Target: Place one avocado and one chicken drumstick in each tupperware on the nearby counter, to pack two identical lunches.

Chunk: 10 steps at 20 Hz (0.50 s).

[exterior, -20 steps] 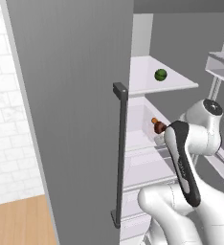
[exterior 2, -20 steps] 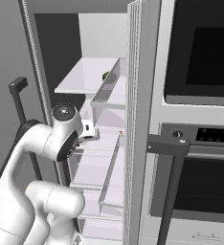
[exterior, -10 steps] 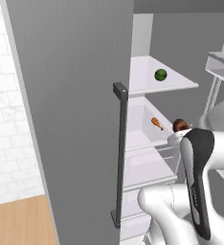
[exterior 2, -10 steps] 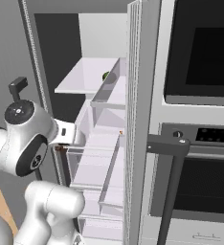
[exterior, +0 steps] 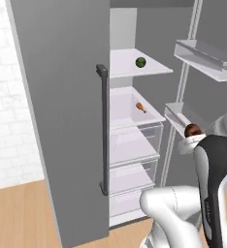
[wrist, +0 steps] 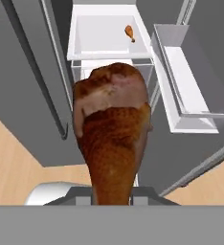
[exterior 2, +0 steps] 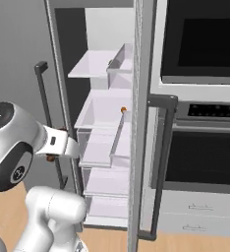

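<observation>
Mostly hidden pincer (wrist: pixel 112 194) behind drumstick (wrist: pixel 113 139)

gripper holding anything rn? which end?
Yes: the gripper is shut on the dark reddish-brown chicken drumstick, gripping it at the thin bone end, with the meaty end pointing away from the hand.

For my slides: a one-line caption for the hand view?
Gripper holds a dark chicken drumstick; a lighter drumstick lies in the open fridge.
</observation>
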Tool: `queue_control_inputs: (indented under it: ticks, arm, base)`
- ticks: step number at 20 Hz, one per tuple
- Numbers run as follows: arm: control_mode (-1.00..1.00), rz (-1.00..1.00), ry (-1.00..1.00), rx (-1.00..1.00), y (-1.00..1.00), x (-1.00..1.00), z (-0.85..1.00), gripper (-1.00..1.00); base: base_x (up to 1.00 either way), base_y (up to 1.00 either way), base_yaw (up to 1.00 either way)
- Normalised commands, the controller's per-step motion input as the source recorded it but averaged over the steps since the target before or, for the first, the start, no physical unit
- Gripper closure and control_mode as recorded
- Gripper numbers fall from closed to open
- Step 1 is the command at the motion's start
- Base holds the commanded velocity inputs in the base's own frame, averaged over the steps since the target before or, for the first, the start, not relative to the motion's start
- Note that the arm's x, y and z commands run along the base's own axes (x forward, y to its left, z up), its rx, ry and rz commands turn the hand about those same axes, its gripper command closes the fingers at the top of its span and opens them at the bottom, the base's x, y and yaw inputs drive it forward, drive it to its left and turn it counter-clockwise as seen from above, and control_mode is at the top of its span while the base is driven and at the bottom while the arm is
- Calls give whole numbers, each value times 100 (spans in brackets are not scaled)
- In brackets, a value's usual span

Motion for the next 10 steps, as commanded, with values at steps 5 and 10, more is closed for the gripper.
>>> queue_control_inputs:
  ticks: [5,10]
  arm:
    - [100,0,0,0,0,0,0,100]
    - [100,0,0,0,0,0,0,100]
  base:
    - [-100,-39,-26]
    - [-50,-78,-39]
